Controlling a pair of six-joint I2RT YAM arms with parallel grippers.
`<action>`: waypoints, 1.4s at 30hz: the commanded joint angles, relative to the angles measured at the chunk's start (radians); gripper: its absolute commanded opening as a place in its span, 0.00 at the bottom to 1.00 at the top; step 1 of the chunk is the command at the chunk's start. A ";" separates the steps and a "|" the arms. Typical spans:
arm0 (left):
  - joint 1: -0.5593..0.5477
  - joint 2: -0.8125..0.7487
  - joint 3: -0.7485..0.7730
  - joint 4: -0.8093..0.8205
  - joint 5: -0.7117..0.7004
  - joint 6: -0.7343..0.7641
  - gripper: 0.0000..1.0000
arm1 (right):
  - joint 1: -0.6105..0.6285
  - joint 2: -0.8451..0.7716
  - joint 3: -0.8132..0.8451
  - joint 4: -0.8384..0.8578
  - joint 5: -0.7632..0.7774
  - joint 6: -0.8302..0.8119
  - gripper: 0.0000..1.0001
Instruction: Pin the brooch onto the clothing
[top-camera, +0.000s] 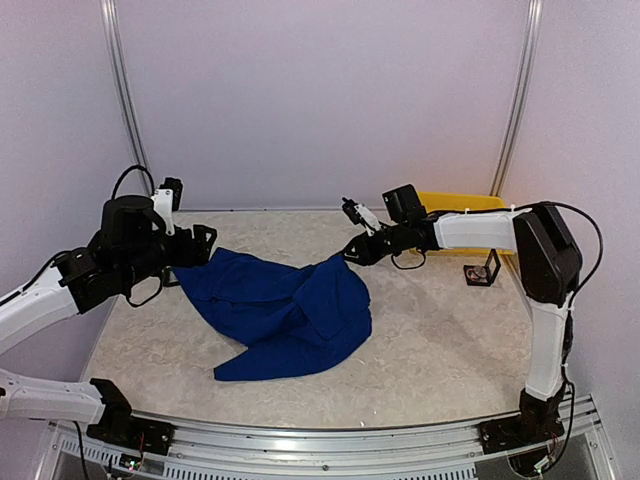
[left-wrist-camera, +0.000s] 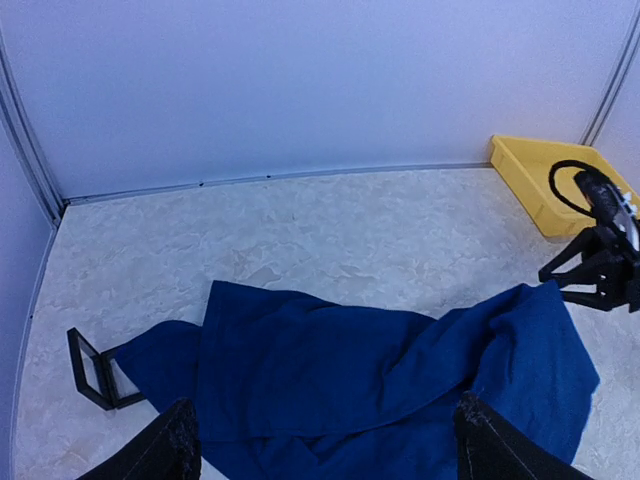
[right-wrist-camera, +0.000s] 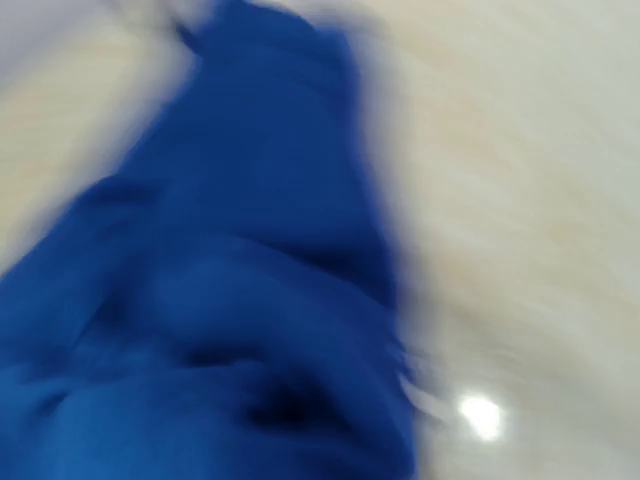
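Marbled table (top-camera: 430, 350) carries the clothing (top-camera: 285, 310), a crumpled blue heap at its middle. Yellow tray (top-camera: 460, 203) behind-right of the clothing. Left gripper (top-camera: 200, 246) at the clothing's left edge, fingers spread wide. Right gripper (top-camera: 352, 252) at the clothing's raised far-right corner, pinching or parted: cannot tell. Small black frame (top-camera: 483, 270) right of the clothing, well apart.

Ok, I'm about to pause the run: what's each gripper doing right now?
Left gripper: open, jaws spread wide over the T-shirt.
Right gripper: at the T-shirt's raised edge; open or shut cannot be told.
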 joint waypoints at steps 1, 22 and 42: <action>-0.027 0.011 -0.031 -0.016 0.012 -0.043 0.82 | -0.090 0.113 0.257 -0.309 0.488 0.127 0.28; 0.083 0.208 -0.116 0.169 0.146 -0.156 0.82 | 0.285 -0.012 0.039 -0.374 0.601 0.104 0.40; 0.302 0.750 -0.022 0.311 0.222 -0.261 0.75 | 0.291 0.076 -0.054 -0.374 0.758 0.133 0.46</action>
